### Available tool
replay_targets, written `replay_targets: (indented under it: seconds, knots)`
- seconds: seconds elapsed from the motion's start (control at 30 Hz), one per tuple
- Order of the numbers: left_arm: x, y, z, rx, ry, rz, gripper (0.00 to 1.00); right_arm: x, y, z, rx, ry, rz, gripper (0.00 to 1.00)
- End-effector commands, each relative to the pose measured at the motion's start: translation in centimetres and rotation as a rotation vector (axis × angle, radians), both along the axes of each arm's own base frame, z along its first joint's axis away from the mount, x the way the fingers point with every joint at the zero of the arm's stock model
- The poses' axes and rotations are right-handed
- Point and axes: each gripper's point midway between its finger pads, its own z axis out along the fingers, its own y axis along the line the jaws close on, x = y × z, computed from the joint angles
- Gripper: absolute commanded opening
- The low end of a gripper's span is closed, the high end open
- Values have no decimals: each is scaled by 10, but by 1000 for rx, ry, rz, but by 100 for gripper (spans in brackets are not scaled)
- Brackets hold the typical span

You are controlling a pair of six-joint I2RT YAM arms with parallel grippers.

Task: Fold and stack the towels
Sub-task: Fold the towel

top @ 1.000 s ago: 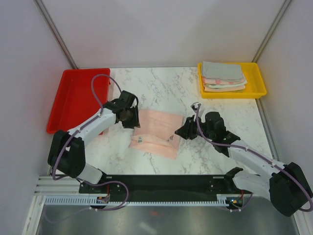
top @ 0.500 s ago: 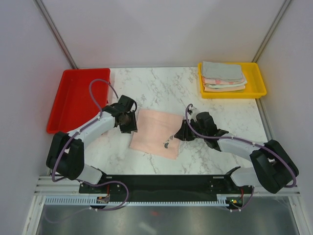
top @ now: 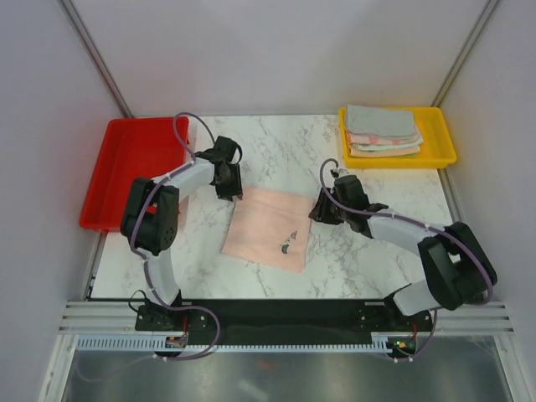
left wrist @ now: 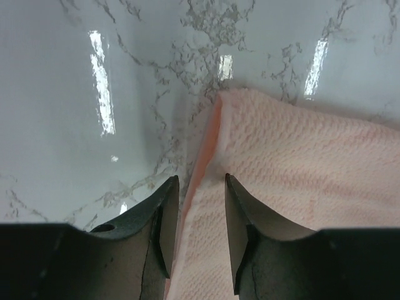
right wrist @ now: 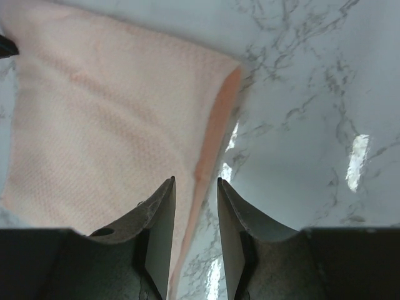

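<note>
Pale lilac walls [top: 268, 59] close round a white marbled counter [top: 285, 151], and one pink towel [top: 268, 222] lies spread near the middle of it. I place everything else from that towel.

Well off to its left and a little farther back sits a red tray [top: 126, 167]. Far back to its right, well apart, is a yellow tray [top: 440, 146] holding a stack of folded towels [top: 383, 130] in grey-green, pink and cream.

The left gripper [top: 228, 186] is down at the towel's far left corner. Its arm bends in from the left, past the red tray, and a purple cable [top: 180, 134] loops above the arm. The right gripper [top: 321, 211] is at the towel's far right corner, its arm lying low across the counter to the towel's right.

The towel is soft pink with a fine waffle weave. It lies flat as a rough square, turned slightly on the counter. A small dark printed mark [top: 288, 244] sits close to its near right corner.

From each wrist camera the towel's side edge shows as a deeper peach strip running straight into the gap between the black fingers [left wrist: 159, 237]. On both grippers the jaws stand only a little apart, straddling that edge. I can see no cloth squeezed between them.
</note>
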Motion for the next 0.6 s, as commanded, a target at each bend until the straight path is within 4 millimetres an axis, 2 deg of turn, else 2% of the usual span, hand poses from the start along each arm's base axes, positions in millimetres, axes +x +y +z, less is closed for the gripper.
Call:
replay_targets:
  seconds: [0.0, 0.07, 0.1, 0.13, 0.17, 0.2, 0.23, 0.27, 0.3, 0.33, 0.37, 0.4, 0.43, 0.57]
  knots:
    - [25, -10, 4, -32, -39, -47, 42, 30, 2, -3, 38, 5, -5, 40]
    - [30, -10, 0, -35, -31, -39, 40, 43, 8, -10, 55, -8, 22, 38]
    - [32, -8, -4, -26, -24, -26, 38, 54, 8, -6, 52, -29, 23, 37]
    - [32, -5, -5, -22, -19, -8, 35, 57, 8, -16, 40, -11, 36, 34]
    - [32, 0, -7, -14, -10, 48, 33, 70, 11, -9, 36, -51, 66, 33]
    - [25, 6, -12, -11, 18, 79, 29, 77, 9, -11, 38, -53, 72, 32]
    - [23, 13, -10, -23, 22, 124, 28, 81, 11, -21, 45, -29, 99, 30]
    - [20, 16, -11, -44, 36, 189, 28, 94, 13, -12, 46, -62, 117, 28]
    - [11, 21, -17, -45, 60, 219, 29, 102, 9, -14, 44, -67, 122, 27]
    - [11, 24, -13, -58, 51, 244, 29, 109, 9, -13, 43, -74, 131, 24]
    - [8, 19, -13, -88, 57, 246, 29, 109, 11, -23, 49, -41, 157, 24]
    - [2, 17, -17, -101, 69, 241, 30, 123, 10, -15, 51, -68, 177, 24]
    - [4, 14, -13, -120, 58, 237, 30, 124, 11, -21, 52, -44, 189, 24]
    - [19, 10, 8, -134, -25, 154, 40, 122, 12, -9, 96, -25, 214, 32]
